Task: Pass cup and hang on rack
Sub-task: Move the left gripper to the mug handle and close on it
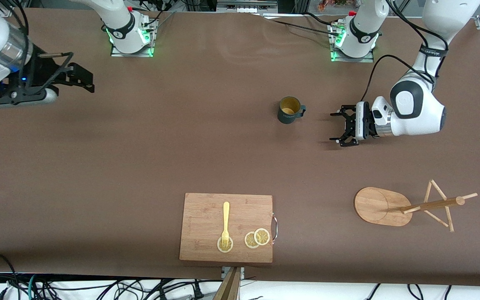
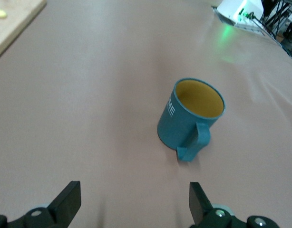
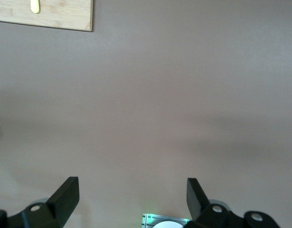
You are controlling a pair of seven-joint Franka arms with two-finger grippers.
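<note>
teal cup (image 2: 186, 124), white lettering partly legible

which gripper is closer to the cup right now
Left. The left gripper, open, sits just beside the cup on its handle side, toward the left arm's end. The right gripper, open, waits over the table's right-arm end.

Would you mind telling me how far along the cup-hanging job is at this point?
Nothing looks done yet: the cup stands upright on the table, untouched. In hand: the open left gripper sits low beside it, facing the handle side. The open right gripper waits over the right arm's end of the table. Left: grasp, pass, and hang on the rack, whose pegs are bare.
</note>
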